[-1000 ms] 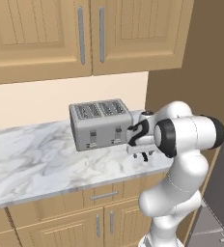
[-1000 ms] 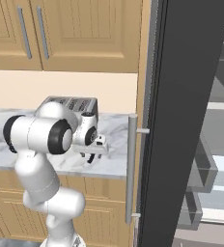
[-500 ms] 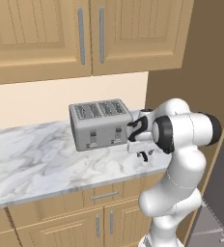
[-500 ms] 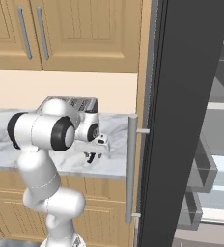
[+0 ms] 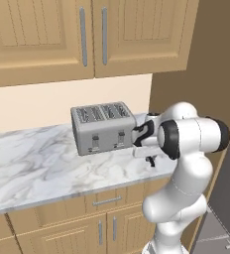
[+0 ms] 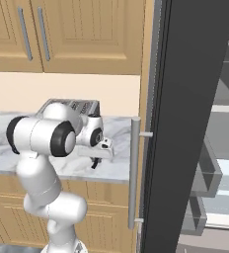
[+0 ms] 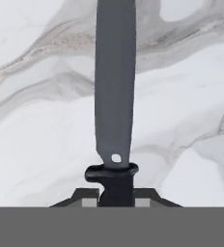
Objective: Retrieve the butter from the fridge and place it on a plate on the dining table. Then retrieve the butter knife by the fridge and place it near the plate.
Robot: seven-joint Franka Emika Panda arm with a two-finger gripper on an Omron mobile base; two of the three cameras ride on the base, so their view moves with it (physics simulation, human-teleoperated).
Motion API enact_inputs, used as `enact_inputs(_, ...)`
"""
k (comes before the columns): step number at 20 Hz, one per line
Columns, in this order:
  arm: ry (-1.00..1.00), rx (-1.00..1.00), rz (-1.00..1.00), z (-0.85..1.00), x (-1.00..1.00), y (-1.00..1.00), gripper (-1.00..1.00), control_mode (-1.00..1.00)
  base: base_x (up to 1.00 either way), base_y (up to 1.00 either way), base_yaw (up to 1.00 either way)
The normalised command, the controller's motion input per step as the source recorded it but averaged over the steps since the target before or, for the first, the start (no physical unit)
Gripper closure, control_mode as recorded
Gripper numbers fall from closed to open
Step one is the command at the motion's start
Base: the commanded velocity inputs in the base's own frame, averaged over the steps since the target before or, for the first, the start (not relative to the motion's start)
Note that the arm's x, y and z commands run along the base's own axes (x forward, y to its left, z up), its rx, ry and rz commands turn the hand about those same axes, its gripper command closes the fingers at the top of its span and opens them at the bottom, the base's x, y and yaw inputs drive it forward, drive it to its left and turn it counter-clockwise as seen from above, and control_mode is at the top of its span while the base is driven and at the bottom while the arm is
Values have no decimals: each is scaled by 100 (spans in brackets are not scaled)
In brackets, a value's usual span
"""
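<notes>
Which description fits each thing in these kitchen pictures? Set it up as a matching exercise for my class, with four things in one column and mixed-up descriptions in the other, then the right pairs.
Things:
1. butter knife
2. toaster
3. fridge door
4. claw

Descriptions:
A. stands on the marble counter under the wooden wall cupboards
B. swung open, dark, with a long vertical bar handle
C. shut on a dark handle
D. long grey blade stretched out over the marble, handle end pinched

Pairs: 1-D, 2-A, 3-B, 4-C
</notes>
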Motion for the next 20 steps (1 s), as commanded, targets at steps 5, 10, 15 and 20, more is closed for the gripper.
enact_inputs(5,-1,0,0,16,-26,0,100,-100,0,0,0)
enact_inputs(10,-3,0,0,81,-46,0,100,-100,0,0,0)
enact_inputs(15,-1,0,1,95,-50,0,100,-100,0,0,0)
enact_inputs(20,0,-3,10,100,-59,0,100,-100,0,0,0)
